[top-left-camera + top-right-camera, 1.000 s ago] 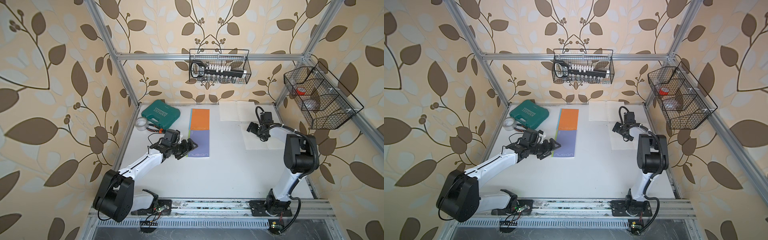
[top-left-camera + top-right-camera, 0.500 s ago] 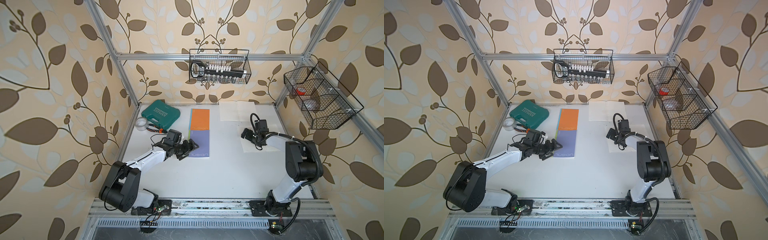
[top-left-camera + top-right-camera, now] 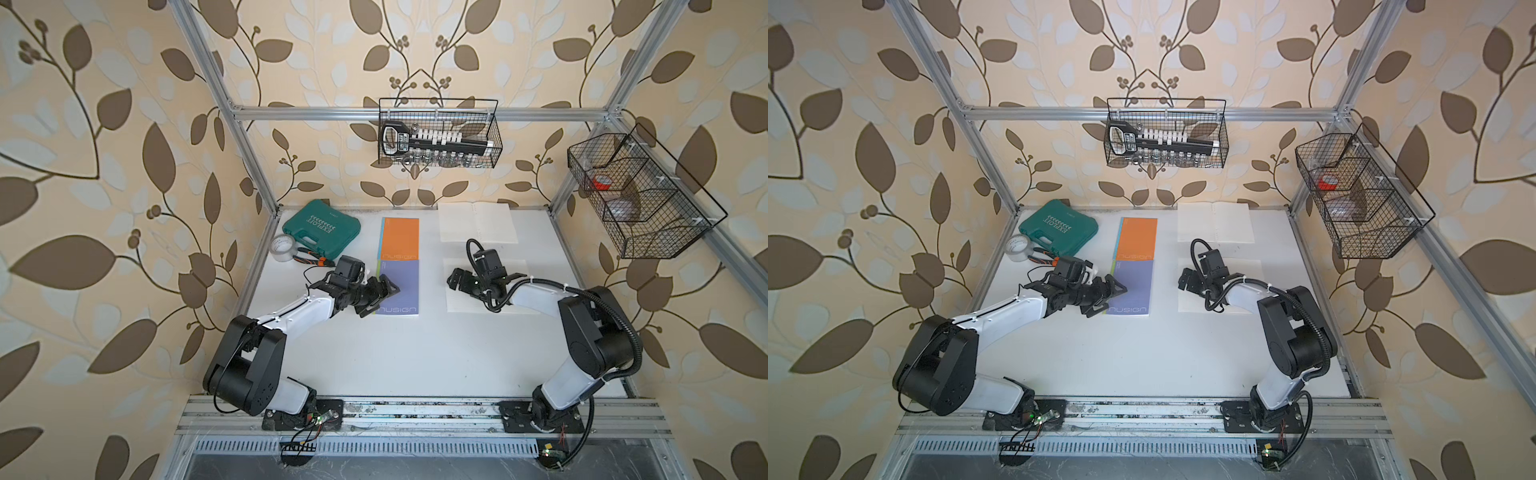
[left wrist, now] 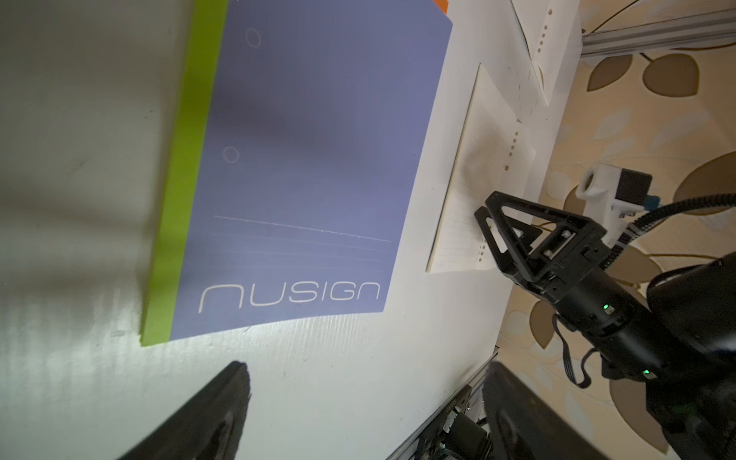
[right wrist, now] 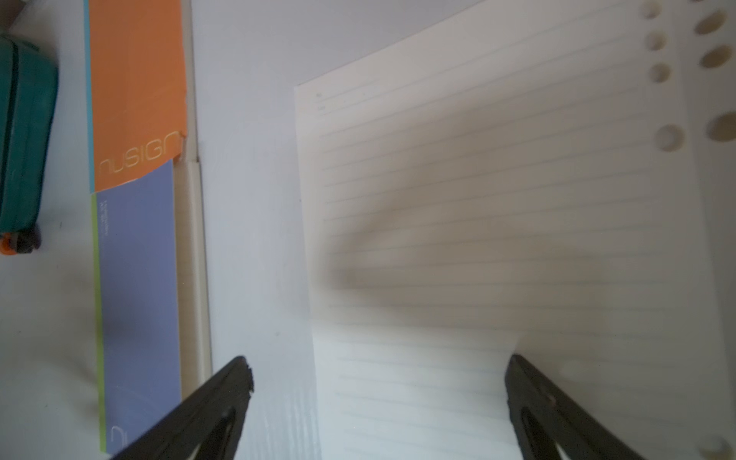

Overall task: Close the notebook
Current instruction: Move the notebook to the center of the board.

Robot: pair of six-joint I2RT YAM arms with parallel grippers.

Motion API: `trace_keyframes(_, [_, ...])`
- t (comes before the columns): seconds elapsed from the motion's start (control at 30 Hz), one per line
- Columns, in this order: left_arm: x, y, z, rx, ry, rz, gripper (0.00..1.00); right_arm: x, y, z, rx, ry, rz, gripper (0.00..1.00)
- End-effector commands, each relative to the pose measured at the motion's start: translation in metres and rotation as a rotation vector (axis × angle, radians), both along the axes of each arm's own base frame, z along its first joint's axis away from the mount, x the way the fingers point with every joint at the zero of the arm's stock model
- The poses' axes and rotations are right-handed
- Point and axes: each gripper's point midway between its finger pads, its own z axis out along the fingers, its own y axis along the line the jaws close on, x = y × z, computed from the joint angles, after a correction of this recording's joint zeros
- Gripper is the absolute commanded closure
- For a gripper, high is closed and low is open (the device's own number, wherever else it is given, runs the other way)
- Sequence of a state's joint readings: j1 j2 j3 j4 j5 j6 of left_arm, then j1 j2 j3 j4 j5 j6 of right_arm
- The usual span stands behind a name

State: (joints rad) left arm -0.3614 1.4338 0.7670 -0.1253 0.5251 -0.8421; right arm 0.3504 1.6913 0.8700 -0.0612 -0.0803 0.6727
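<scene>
Wire basket point(image 3: 494, 145) on the back wall holds a socket set point(image 3: 436, 139); the side basket point(image 3: 665, 249) holds a red roll point(image 3: 600, 182). I see both claws spread wide and empty: the right claw point(image 3: 459, 282) is over the open notebook point(image 3: 461, 305) on the surface point(image 3: 415, 353), and the left claw point(image 3: 386, 299) is apart from it.

Near open notebook point(image 5: 498, 199): pages cut off by the frame edge in the right wrist view, middle hidden beneath the right arm point(image 3: 536, 297) in both top views; right gripper point(image 5: 378, 366): fingers point(image 5: 207, 418) cropped at their bases; side basket point(image 3: 673, 249): contents indistinct.
</scene>
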Motion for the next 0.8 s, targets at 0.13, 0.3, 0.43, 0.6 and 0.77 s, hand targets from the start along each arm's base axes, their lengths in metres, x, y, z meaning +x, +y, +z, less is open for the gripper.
trace_keyframes(0.13, [0.01, -0.014, 0.025, -0.041, -0.052, -0.027, 0.07, -0.044, 0.047, -0.024, 0.066, 0.172, 0.056, 0.01])
trace_keyframes(0.3, [0.014, -0.023, 0.024, -0.03, -0.042, -0.047, 0.07, -0.032, 0.039, 0.002, 0.024, 0.107, 0.054, 0.0])
trace_keyframes(0.43, [0.016, -0.033, 0.029, -0.026, -0.052, -0.063, 0.07, -0.027, 0.04, 0.018, 0.015, 0.07, 0.077, 0.0])
trace_keyframes(0.6, [0.013, -0.04, 0.032, -0.017, -0.066, -0.076, 0.07, -0.025, 0.047, 0.037, 0.028, 0.023, 0.114, 0.01])
trace_keyframes(0.77, [0.007, -0.042, 0.034, -0.004, -0.07, -0.082, 0.07, -0.029, 0.065, 0.047, 0.06, 0.001, 0.198, 0.07])
